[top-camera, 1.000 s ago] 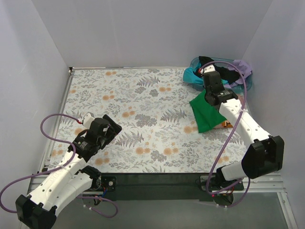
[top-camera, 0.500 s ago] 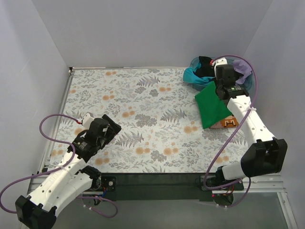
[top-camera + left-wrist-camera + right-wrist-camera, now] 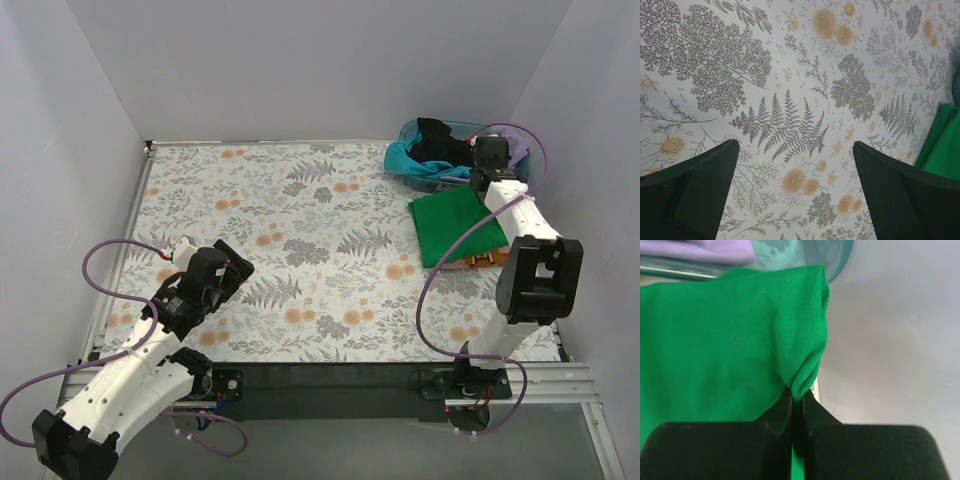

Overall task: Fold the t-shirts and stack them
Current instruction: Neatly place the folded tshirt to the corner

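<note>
A bright green t-shirt (image 3: 455,225) lies folded at the table's right side, on top of a salmon-pink t-shirt (image 3: 485,258) whose edge peeks out below it. My right gripper (image 3: 486,178) is at the green shirt's far right corner, close to the bin. In the right wrist view that gripper (image 3: 797,397) is shut on a pinched fold of the green shirt (image 3: 715,350). My left gripper (image 3: 232,265) hovers over the table's near left, open, with only the flowered tablecloth between its fingers (image 3: 905,195). The green shirt's edge (image 3: 942,145) shows at the right of the left wrist view.
A teal bin (image 3: 415,170) at the back right holds black (image 3: 440,140), teal and lavender (image 3: 515,145) shirts. The right wall stands close beside the right arm. The flowered tablecloth (image 3: 290,230) covers the table.
My right gripper has carried the green shirt's corner back and to the right, toward the bin, and the shirt now spreads flatter over the pink one. The left arm has not moved.
</note>
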Motion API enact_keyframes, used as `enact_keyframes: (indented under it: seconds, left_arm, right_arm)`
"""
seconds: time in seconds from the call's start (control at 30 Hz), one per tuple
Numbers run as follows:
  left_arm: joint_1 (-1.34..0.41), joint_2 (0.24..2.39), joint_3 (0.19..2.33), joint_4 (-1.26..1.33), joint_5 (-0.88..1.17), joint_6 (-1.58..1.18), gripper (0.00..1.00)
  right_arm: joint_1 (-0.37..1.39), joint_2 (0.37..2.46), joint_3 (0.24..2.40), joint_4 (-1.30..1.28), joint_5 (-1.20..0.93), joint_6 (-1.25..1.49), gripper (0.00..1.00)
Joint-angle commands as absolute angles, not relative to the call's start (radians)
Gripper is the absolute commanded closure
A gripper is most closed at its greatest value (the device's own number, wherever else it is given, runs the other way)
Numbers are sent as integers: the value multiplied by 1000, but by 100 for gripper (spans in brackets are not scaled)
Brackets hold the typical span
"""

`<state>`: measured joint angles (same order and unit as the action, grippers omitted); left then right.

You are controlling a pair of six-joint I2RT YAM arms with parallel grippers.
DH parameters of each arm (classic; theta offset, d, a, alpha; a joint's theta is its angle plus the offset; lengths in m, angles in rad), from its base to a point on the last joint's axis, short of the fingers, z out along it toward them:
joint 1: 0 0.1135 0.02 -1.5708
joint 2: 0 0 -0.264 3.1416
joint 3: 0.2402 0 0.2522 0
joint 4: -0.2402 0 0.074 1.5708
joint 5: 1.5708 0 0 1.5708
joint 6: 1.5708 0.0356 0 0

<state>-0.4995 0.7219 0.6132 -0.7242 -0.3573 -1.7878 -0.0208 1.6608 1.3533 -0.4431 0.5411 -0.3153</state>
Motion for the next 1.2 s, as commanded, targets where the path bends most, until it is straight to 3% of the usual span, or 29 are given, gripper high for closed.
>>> enact_keyframes:
  seconds: [0.0, 0.2, 0.23, 0.27, 0.33, 0.37, 0.6, 0.73, 1.0, 1.17]
  left_arm:
    - [-500, 713, 615, -713, -393, -1790, 2]
    - [-502, 712, 615, -719, -396, -1796, 2]
    - [-500, 712, 615, -719, -400, -1795, 2]
    - [-502, 712, 612, -716, -400, -1798, 2]
    - [-500, 716, 612, -715, -400, -1796, 2]
    - [-502, 718, 614, -716, -400, -1796, 2]
    - [-500, 739, 635, -733, -399, -1799, 2]
    - [-500, 768, 653, -744, -378, -1805, 2]
    - [-500, 770, 678, -756, -302, -1790, 2]
    - [-500, 744, 669, -805, -324, -1808, 2]
  right_arm:
    - [-51, 1754, 1384, -341, 662, -287, 94]
    - [-86, 1914, 1465, -330, 776, -215, 44]
    - [-86, 1911, 1465, -336, 778, -174, 40]
    - [-86, 1902, 1463, -336, 769, -155, 23]
    - [-86, 1847, 1456, -340, 730, -95, 13]
    - [-86, 1821, 1454, -345, 707, -75, 2]
    - [-86, 1489, 1379, -536, 318, 132, 2]
    - [-86, 1260, 1075, -534, 36, 244, 2]
    - [-83, 838, 623, -499, -73, 319, 2]
    - [-83, 697, 480, -486, -42, 360, 2]
